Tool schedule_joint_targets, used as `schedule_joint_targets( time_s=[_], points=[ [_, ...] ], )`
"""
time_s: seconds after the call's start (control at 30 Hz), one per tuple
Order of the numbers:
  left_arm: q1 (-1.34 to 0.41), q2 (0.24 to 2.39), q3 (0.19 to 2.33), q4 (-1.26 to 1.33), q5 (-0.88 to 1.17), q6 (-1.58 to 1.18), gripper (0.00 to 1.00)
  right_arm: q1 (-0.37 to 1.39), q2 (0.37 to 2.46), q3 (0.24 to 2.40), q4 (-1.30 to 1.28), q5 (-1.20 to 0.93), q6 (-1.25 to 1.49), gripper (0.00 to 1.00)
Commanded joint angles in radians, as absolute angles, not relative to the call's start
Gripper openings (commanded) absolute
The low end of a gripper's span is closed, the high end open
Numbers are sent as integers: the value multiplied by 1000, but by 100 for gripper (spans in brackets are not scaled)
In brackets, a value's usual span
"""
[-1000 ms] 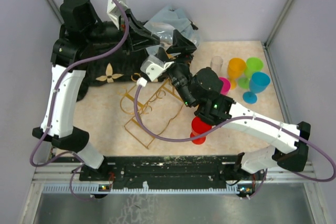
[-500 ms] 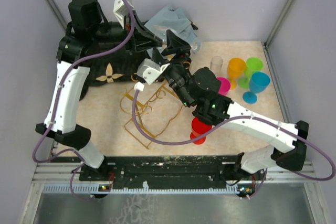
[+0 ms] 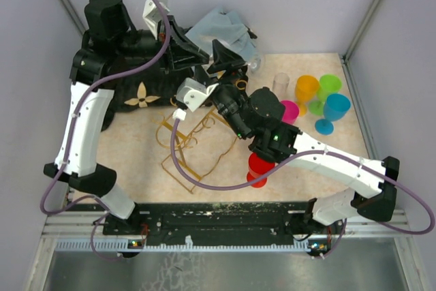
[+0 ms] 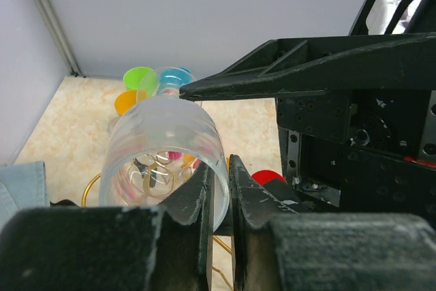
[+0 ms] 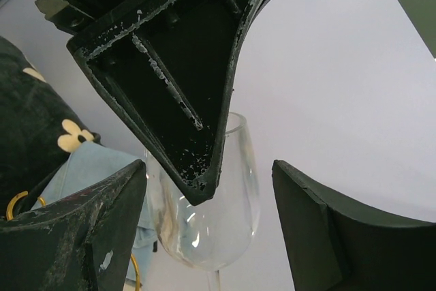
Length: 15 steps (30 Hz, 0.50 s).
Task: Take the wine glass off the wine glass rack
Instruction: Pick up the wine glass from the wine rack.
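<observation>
Nearest, a red glass (image 3: pixel 257 168) stands on the table (image 3: pixel 136 161), just right of the wine glass rack (image 3: pixel 197 131), a gold wire frame at mid-table. Beyond the rack, the right gripper (image 5: pixel 208 168) is spread wide, one finger on each side of the clear wine glass (image 4: pixel 160 148), gripping nothing. The left gripper (image 4: pixel 219 168), nearly closed, pinches the glass's rim and holds it in the air past the rack's far end. Coloured cups (image 3: pixel 306 88) stand far right; a blue-grey cloth (image 3: pixel 221 28) lies farthest.

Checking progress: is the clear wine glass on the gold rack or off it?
Off. The left gripper pinches the wine glass wall, holding it in the air beyond the rack.
</observation>
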State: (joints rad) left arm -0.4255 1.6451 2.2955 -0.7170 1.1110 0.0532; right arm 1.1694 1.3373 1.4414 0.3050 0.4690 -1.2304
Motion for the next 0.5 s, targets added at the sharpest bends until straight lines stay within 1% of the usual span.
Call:
schedule_joint_targets(
  time_s=[0.0, 0.17, 0.37, 0.4, 0.47],
  points=[
    [-431, 1583, 2294, -704, 1192, 17, 0, 1155, 1335, 1474, 379, 493, -1228, 73],
    [-431, 1567, 2274, -704, 1202, 10, 0, 1154, 1342, 1478, 384, 495, -1226, 73],
    [-431, 1553, 2270, -704, 1222, 3, 0, 1155, 1349, 1482, 381, 495, -1224, 69],
    [-431, 1552, 2268, -704, 1224, 3, 0, 1154, 1348, 1483, 383, 494, -1224, 67],
    [-431, 1550, 2268, -704, 1227, 2, 0, 1154, 1348, 1484, 385, 500, -1223, 50]
  ],
)
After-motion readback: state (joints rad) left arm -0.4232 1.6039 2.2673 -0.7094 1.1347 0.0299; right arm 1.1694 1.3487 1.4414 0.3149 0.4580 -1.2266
